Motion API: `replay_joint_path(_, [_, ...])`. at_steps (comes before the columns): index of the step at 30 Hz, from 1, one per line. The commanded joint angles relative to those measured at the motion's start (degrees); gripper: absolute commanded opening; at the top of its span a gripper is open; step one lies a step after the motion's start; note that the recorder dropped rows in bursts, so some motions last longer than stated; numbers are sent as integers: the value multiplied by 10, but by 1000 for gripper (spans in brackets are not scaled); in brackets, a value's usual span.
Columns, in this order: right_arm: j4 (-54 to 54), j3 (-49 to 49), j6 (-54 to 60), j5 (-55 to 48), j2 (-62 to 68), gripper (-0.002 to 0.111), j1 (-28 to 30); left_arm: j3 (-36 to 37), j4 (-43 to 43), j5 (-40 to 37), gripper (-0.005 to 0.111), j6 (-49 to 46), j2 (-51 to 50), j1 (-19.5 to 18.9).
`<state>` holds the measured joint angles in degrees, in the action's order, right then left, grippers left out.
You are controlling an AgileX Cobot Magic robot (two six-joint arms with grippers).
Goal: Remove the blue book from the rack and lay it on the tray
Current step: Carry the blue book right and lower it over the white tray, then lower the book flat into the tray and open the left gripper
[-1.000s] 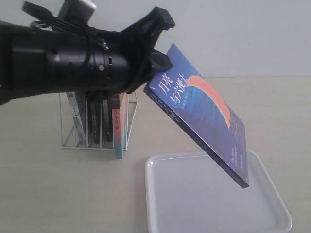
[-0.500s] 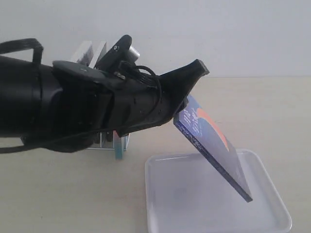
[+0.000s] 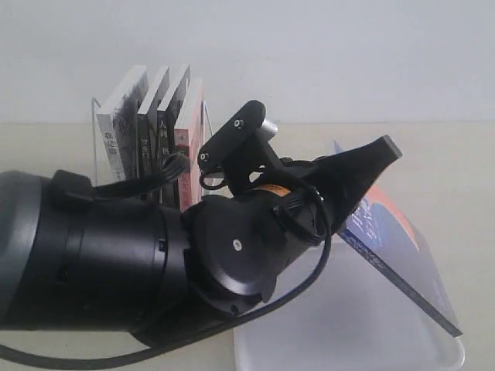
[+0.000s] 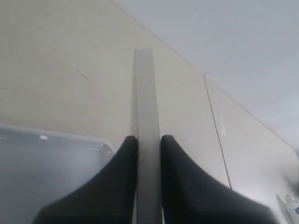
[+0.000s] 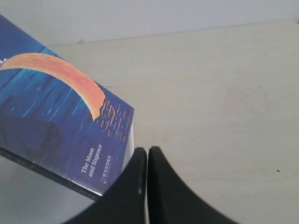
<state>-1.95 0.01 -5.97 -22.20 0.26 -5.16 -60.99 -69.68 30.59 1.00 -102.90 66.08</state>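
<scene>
The blue book has a dark blue cover with an orange-red crescent. It hangs tilted above the white tray, its low corner over the tray's near right rim. My left gripper is shut on the book's upper end. In the left wrist view the book's thin edge runs straight out between the fingers of the left gripper, with the tray to one side. In the right wrist view my right gripper is shut on nothing beside the tray's rim, and the book slopes close by.
The white wire rack stands behind my left arm with several other books upright in it. The arm's bulk hides the rack's lower half and the left part of the tray. Bare pale tabletop lies right of the tray.
My left arm has swung down and toward the camera, carrying the book lower and to the right over the tray. The book's slope has flattened somewhat.
</scene>
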Motion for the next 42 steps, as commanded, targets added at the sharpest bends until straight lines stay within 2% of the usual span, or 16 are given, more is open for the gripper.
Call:
replay_joint_path(1, [2, 0, 5, 4, -3, 0, 0, 11, -6, 42, 5, 12, 2, 4])
replay_joint_path(11, [2, 0, 5, 4, -3, 0, 0, 36, -7, 39, 5, 69, 1, 4])
replay_joint_path(23, [1, 0, 5, 3, -3, 0, 0, 36, 7, 50, 5, 50, -44, 4])
replay_joint_path(42, [1, 0, 5, 3, -3, 0, 0, 36, 22, 35, 5, 9, -44, 4])
